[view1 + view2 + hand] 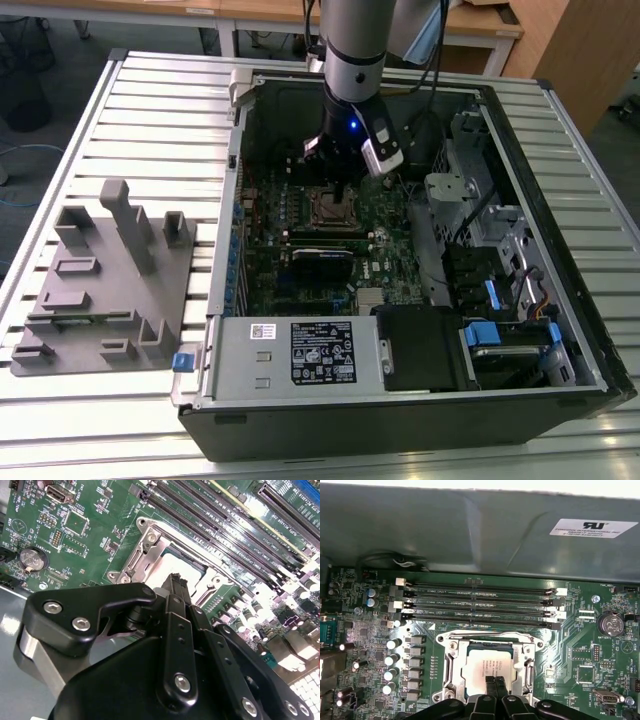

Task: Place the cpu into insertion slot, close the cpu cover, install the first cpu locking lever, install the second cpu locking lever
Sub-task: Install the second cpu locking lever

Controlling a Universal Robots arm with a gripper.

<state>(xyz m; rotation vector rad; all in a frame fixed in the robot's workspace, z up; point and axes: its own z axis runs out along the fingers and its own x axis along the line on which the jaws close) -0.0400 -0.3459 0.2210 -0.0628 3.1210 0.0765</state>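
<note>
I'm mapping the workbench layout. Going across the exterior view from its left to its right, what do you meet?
Grey fixture block → computer case wall → insertion slot under the gripper → silver drive bracket → blue-tabbed drive bays.

gripper: fingers together, tips over the cpu | cpu seated in insertion slot | green motherboard around
</note>
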